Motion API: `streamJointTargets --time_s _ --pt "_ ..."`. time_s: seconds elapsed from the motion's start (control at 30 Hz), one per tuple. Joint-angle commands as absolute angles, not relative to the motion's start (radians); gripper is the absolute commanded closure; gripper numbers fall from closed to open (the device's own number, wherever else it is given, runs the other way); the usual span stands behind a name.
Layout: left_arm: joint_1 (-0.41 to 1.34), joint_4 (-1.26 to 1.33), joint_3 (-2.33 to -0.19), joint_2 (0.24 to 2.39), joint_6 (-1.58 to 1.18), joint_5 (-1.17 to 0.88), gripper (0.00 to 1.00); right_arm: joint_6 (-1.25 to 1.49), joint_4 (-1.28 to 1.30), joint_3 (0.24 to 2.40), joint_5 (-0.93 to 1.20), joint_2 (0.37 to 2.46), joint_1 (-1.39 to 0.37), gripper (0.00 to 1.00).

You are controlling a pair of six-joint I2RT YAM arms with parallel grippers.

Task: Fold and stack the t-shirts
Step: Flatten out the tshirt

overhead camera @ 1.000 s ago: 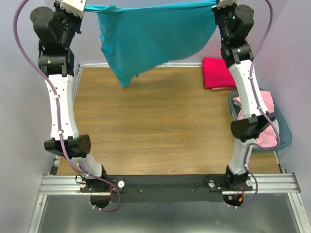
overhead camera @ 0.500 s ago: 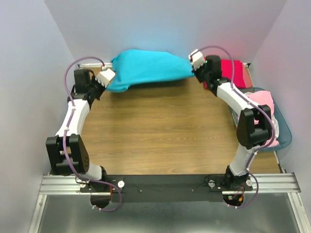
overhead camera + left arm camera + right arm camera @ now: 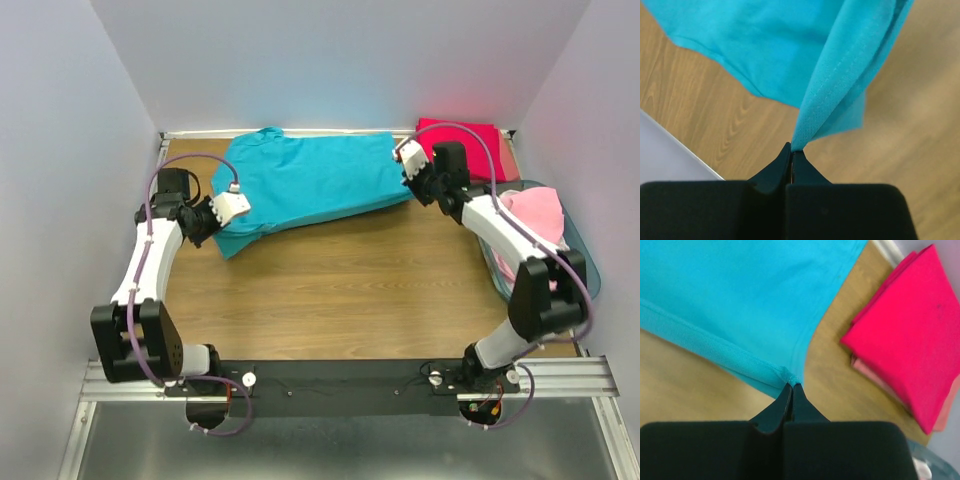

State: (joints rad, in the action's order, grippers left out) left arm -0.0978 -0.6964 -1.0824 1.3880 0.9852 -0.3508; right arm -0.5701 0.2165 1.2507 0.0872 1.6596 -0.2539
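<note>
**Teal shirt spread on the far half of the table, pinched at both ends**

Nearest the arm bases, the brown wood-grain table (image 3: 330,300) is bare. Farther back lies the teal short-sleeved cotton t-shirt (image 3: 300,185). It lies mostly flat and slants from a lower corner on the left up to the far edge. One sleeve shows at its far left.

The left gripper (image 3: 232,207) is closed on the shirt's near left corner. The right gripper (image 3: 405,158) is closed on the right end of the shirt. To the right stands the blue-tinted plastic basket (image 3: 592,272), heaped with light pink shirts (image 3: 535,212). In the far right corner rests the folded bright crimson-pink shirt (image 3: 460,145).

The overhead view shows both grippers at the shirt's ends, and the wrist views show the pinches up close. In the left wrist view, the black fingertips (image 3: 791,150) meet on a stitched hem of the teal cloth (image 3: 790,50), which rises from them in a narrow fold. In the right wrist view, the fingertips (image 3: 791,388) grip the hem at a seam. That view also shows a salmon shirt (image 3: 862,369) under the crimson one (image 3: 910,335), hardly visible from above.

A second ago the shirt hung high between the raised arms. Half a second ago it was bunched over the far edge. It now lies on the wood with both arms low.
</note>
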Motion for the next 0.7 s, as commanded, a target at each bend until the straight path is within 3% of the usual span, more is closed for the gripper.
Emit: streamJointTargets --time_s 0.0,0.1,0.13,0.17,0.2,0.23,0.3,0.5,0.67 --pt "-0.080 -1.037 -1.082 1.280 1.279 -0.420 0.97 -0.682 0.425 1.100 0.144 1.508 -0.249 1.00" --pt "-0.034 -1.121 -0.973 1.165 1.342 -0.378 0.86 -0.741 0.538 0.996 0.199 1.390 -0.249 0.99" --pt "-0.008 -1.121 -0.941 1.085 1.360 -0.327 0.77 -0.776 0.573 0.977 0.225 1.369 -0.250 0.99" --pt "0.003 -1.120 -0.910 1.042 1.376 -0.304 0.71 -0.791 0.604 0.959 0.230 1.349 -0.252 0.80" --pt "0.074 -1.118 -0.867 1.007 1.385 -0.287 0.65 -0.808 0.647 0.941 0.233 1.309 -0.252 0.67" --pt "0.098 -1.115 -0.856 0.946 1.390 -0.266 0.54 -0.831 0.656 0.908 0.215 1.293 -0.252 0.47" --pt "0.126 -1.111 -0.862 0.908 1.375 -0.262 0.46 -0.841 0.658 0.888 0.189 1.247 -0.252 0.33" --pt "0.132 -1.068 -0.968 1.029 1.244 -0.296 0.43 -0.726 0.658 1.021 0.201 1.314 -0.252 0.29" --pt "0.132 -0.832 -0.976 1.195 1.029 -0.284 0.48 -0.546 0.666 1.179 0.181 1.560 -0.252 0.37"
